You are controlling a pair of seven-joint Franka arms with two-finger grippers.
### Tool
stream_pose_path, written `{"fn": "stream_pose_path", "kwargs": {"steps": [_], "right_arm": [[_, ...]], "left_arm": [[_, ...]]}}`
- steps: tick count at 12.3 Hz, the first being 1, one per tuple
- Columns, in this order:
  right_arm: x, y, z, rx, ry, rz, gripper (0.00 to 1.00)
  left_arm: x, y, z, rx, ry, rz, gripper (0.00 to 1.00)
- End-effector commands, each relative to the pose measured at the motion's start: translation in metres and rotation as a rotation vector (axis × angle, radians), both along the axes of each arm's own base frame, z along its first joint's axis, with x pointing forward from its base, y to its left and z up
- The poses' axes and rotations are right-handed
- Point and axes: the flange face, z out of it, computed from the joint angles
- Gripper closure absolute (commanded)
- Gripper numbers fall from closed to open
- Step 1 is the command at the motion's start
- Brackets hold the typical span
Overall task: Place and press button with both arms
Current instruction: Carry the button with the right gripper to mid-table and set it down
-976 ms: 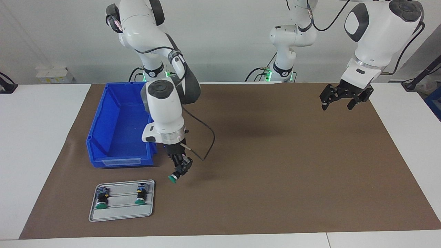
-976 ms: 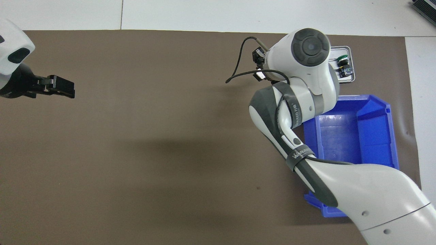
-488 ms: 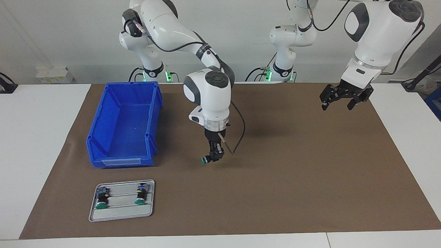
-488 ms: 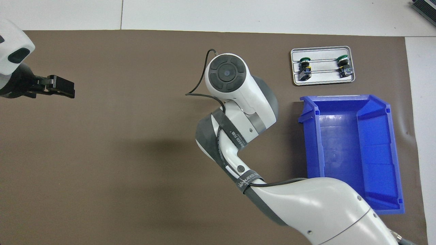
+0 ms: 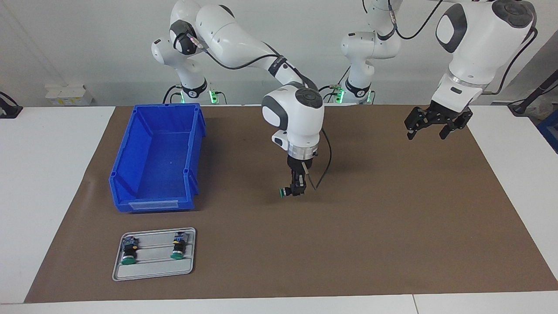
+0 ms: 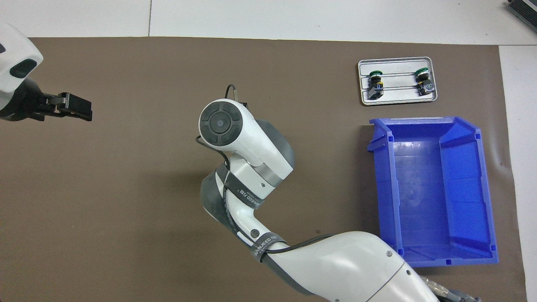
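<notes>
Button (image 5: 284,191) sideways, cap toward bin (image 5: 157,157)

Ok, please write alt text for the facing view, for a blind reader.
The right arm's end effector holds a small green-capped push button above the brown mat. The left arm's end effector waits, open, over the mat. A blue plastic bin stands nearer the robots than a grey metal tray carrying two similar buttons.

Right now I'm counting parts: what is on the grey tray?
Two buttons lie apart on the grey tray, green caps pointing away from the robots. A third button hangs in the right pincer over the mat. Nothing covers the tray.
</notes>
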Motion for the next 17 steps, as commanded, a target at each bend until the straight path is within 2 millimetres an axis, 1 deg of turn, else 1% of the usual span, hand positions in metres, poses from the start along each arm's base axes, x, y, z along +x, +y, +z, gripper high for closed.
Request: {"fn": "stream_pose_path", "kwargs": {"steps": [1,2,4,5,7,8,9,10,11,12,13,15,17], "right_arm": [[0.000,0.006,0.001,0.027,0.000,-0.071,1.00],[-0.013,0.021,-0.001,0.031,0.004,-0.049,1.00],[-0.029,0.031,-0.015,0.015,0.021,-0.023,1.00],[-0.035,0.030,-0.022,0.010,0.028,-0.013,1.00],[-0.055,0.028,-0.039,0.017,0.031,0.022,1.00],[-0.059,0.027,-0.043,0.015,0.032,0.030,1.00],[-0.061,0.028,-0.043,0.013,0.033,0.036,0.99],[-0.072,0.036,-0.044,0.008,0.041,0.077,0.45],[-0.074,0.038,-0.040,0.010,0.038,0.097,0.21],[-0.073,0.039,-0.037,0.014,0.035,0.096,0.06],[-0.067,0.033,-0.032,0.020,0.029,0.089,0.05],[-0.051,0.011,-0.005,0.034,0.006,0.084,0.03],[-0.041,-0.022,0.022,0.069,0.003,0.112,0.03]], "left_arm": [[-0.008,0.003,0.002,-0.013,-0.007,-0.001,0.00],[-0.008,0.003,0.001,-0.012,-0.005,-0.001,0.00],[-0.008,0.003,0.002,-0.013,-0.007,-0.001,0.00],[-0.008,0.003,0.001,-0.012,-0.005,-0.001,0.00],[-0.008,0.003,0.001,-0.012,-0.005,-0.001,0.00],[-0.008,0.003,0.002,-0.013,-0.007,-0.001,0.00],[-0.008,0.003,0.002,-0.013,-0.008,-0.001,0.00],[-0.008,0.003,0.002,-0.013,-0.007,-0.001,0.00],[-0.008,0.003,0.002,-0.013,-0.007,-0.001,0.00],[-0.008,0.003,0.002,-0.013,-0.007,-0.001,0.00],[-0.008,0.003,0.001,-0.012,-0.005,-0.001,0.00],[-0.008,0.003,0.002,-0.013,-0.007,-0.001,0.00],[-0.008,0.003,0.002,-0.013,-0.007,-0.001,0.00]]}}
